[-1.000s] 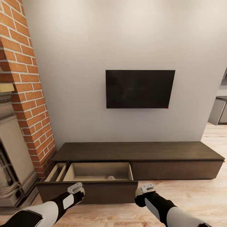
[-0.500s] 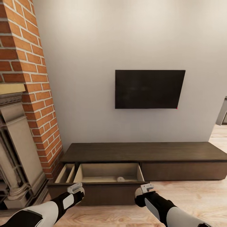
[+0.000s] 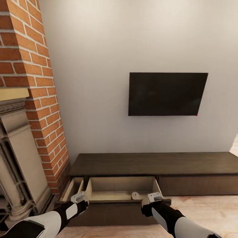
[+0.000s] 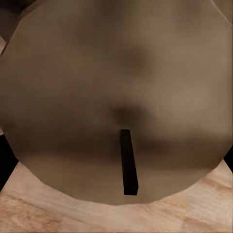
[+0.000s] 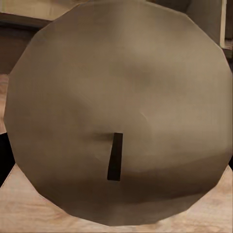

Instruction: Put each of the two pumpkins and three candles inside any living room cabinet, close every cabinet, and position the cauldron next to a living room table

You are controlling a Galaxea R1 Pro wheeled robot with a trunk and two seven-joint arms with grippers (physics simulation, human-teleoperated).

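1. My jaws: both hold a candle. Left gripper (image 3: 80, 197) grips one candle (image 4: 116, 107), right gripper (image 3: 154, 197) another (image 5: 119, 121); each pale top w/ dark wick sits right at the jaws.
2. 3rd candle (image 3: 135, 195) lies in the open drawer of the cabinet (image 3: 155, 163), just ahead of my right jaws.
3. Change vs 1 s ago: cabinet & TV (image 3: 167, 94) slid right and grew in head view. That's my base moving, not the things.
4. Meaning: drawer now close ahead of both jaws; I judge drop-in is next.

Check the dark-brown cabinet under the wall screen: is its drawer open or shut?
Open. The cabinet's left drawer is pulled out, showing its pale beige inside with one candle on its floor. The right-hand front sits flush.
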